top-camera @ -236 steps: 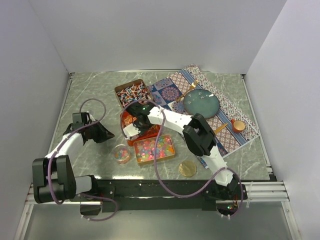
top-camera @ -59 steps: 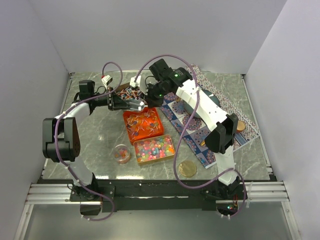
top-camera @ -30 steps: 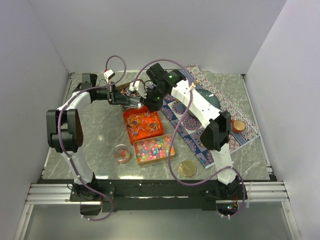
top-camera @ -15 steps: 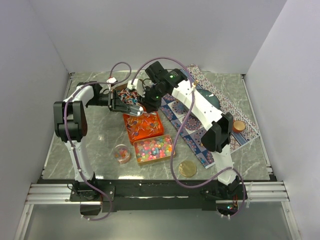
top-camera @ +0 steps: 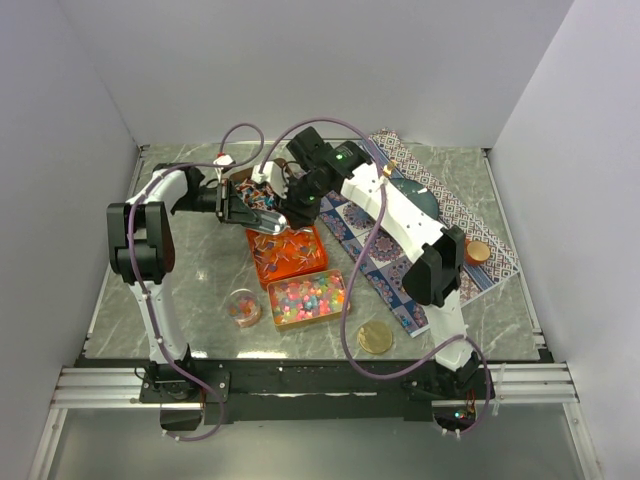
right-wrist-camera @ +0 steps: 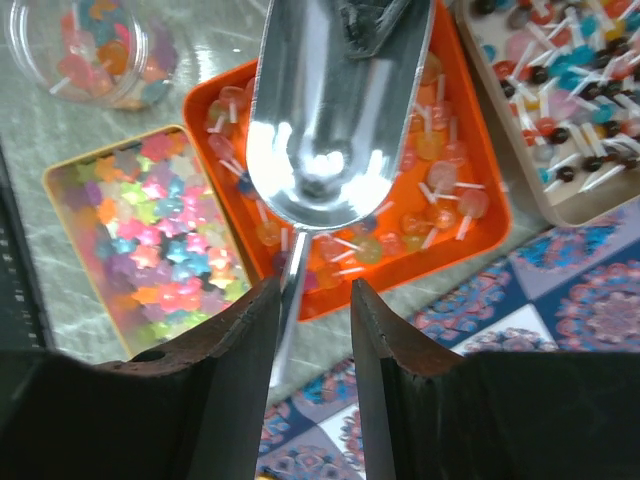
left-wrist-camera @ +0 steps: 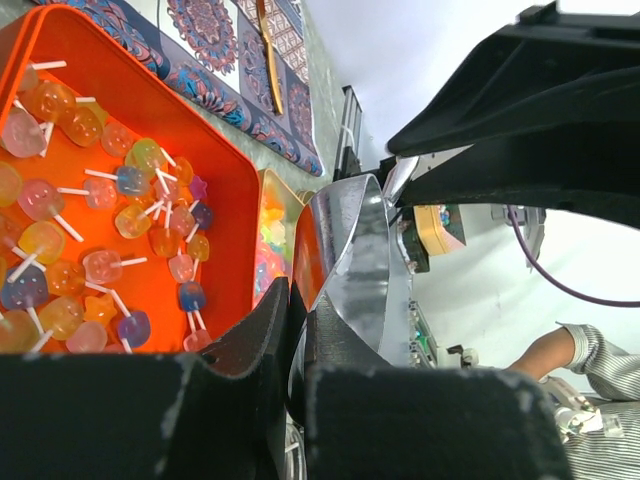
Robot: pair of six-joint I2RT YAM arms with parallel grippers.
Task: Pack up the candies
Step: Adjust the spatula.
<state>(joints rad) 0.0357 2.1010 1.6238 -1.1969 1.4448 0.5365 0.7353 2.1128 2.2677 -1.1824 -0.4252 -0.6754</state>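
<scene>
From above, the left gripper (top-camera: 232, 203) is closed on the bowl of a metal scoop (top-camera: 268, 207). It holds the scoop over the far end of the orange tray (top-camera: 251, 258), where the lollipop candies (top-camera: 290, 252) lie. The right gripper (top-camera: 293, 212) is at the scoop's handle.

Left wrist: the fingers (left-wrist-camera: 250, 340) pinch the scoop (left-wrist-camera: 360, 250) tight, with the tray (left-wrist-camera: 245, 200) beside.

Right wrist: the jaws are partly open and grip nothing. The scoop's bowl (right-wrist-camera: 325, 130) is over the lollipops (right-wrist-camera: 440, 200), and star jellies (right-wrist-camera: 150, 250) lie just beside the tray.

Metal scoop (right-wrist-camera: 330, 130) over orange tray (right-wrist-camera: 487, 215)
</scene>
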